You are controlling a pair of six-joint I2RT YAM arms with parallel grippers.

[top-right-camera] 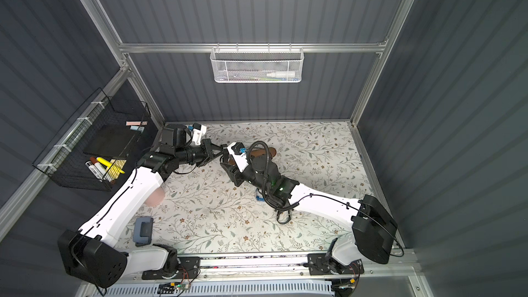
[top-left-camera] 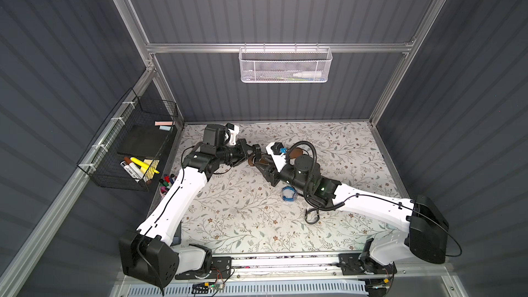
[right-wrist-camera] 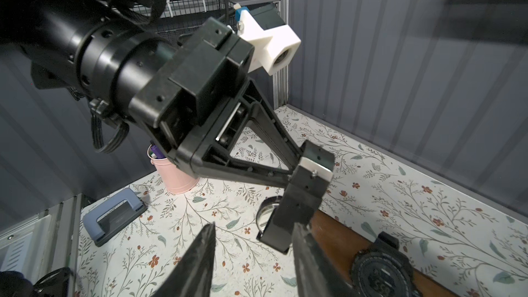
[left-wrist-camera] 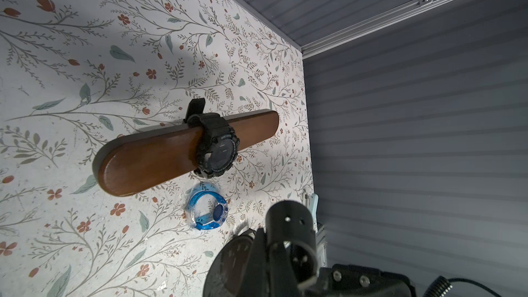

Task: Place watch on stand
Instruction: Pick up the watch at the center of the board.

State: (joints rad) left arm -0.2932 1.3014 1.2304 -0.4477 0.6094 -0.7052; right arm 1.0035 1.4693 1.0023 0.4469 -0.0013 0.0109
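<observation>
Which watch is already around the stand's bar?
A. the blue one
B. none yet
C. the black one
C: the black watch wraps around the brown bar of the stand, while the blue watch lies on the table beside it.

Three watches are plain to see: a black watch [left-wrist-camera: 217, 150], a blue watch [left-wrist-camera: 219, 212] and a dark watch [top-left-camera: 311, 221]. There is one stand [left-wrist-camera: 148, 158], one pink cup [right-wrist-camera: 174, 177] and one hole punch [right-wrist-camera: 114, 215]. There are two baskets: a black wire basket [top-left-camera: 114, 172] and a white mesh basket [top-left-camera: 285, 67].
</observation>
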